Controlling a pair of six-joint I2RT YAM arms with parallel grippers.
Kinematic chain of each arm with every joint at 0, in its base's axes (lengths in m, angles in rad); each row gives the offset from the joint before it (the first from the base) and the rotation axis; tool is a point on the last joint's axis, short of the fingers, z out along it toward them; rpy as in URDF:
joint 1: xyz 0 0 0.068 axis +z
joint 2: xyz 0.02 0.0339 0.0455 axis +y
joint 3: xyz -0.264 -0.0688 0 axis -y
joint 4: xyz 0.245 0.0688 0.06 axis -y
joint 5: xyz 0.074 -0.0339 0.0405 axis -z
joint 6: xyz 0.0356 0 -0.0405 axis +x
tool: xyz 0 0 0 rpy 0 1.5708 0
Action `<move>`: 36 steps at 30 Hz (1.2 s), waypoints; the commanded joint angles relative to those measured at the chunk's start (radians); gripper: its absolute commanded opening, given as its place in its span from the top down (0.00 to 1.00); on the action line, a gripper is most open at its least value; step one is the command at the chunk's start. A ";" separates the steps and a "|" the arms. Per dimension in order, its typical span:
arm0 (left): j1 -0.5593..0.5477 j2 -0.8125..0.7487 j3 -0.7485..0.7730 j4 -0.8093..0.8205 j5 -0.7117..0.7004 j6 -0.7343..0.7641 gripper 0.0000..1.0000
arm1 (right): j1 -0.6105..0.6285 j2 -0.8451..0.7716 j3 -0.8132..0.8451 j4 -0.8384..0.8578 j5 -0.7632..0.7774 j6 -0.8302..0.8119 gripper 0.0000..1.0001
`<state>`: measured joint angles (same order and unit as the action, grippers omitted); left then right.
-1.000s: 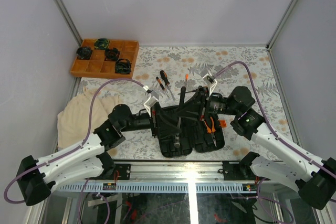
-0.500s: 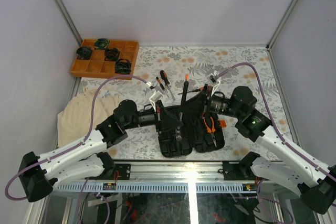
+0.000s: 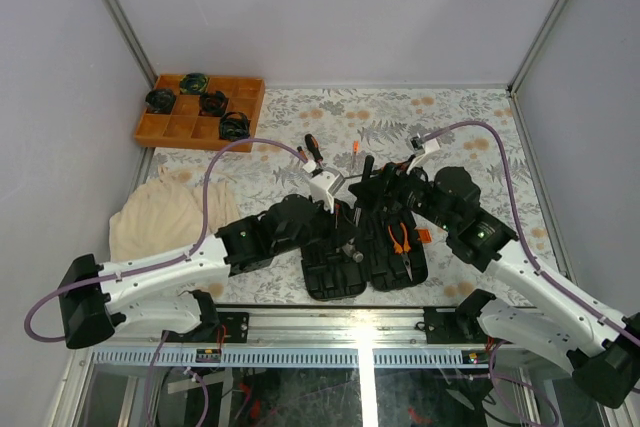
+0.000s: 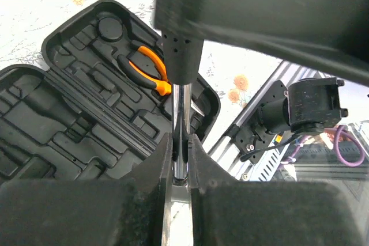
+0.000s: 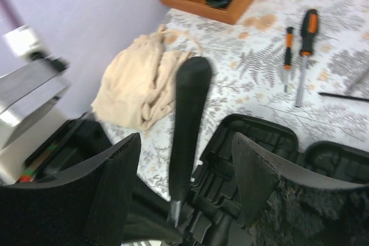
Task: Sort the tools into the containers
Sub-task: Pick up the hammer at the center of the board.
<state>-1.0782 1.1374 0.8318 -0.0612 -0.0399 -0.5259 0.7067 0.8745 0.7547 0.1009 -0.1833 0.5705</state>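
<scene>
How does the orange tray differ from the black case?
The orange tray is a grid of square cells; the black case has moulded tool-shaped slots. The tray sits at the far left corner holding round coils; the case lies open at the near edge, holding pliers. Both lie flat on the table.

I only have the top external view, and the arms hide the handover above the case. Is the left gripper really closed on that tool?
Observer: Yes. The left wrist view shows the left gripper shut on the steel shaft of the black-handled tool.
Operator: Is the right gripper open?
Observer: The right wrist view shows the right gripper open, its fingers spread wide.
Operator: Does either finger touch the handle?
Observer: No. The handle stands in the gap with clear space on both sides.
</scene>
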 commanded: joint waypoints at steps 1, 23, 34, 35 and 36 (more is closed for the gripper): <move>-0.037 -0.001 0.049 0.029 -0.136 0.010 1.00 | 0.001 0.026 0.047 -0.069 0.195 0.050 0.30; -0.066 -0.168 -0.104 0.178 0.009 0.043 0.39 | 0.000 -0.015 0.104 -0.082 -0.139 -0.112 1.00; -0.064 -0.240 -0.150 0.268 0.142 0.071 0.38 | 0.000 -0.021 0.098 0.174 -0.454 0.075 1.00; -0.065 -0.238 -0.149 0.273 0.144 0.068 0.39 | 0.000 -0.019 0.095 0.201 -0.469 0.095 1.00; -0.066 -0.235 -0.145 0.279 0.145 0.065 0.40 | 0.000 -0.016 0.094 0.221 -0.481 0.109 1.00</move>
<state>-1.1385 0.9092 0.6872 0.1131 0.0601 -0.4759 0.7086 0.8730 0.8051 0.1032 -0.5289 0.5724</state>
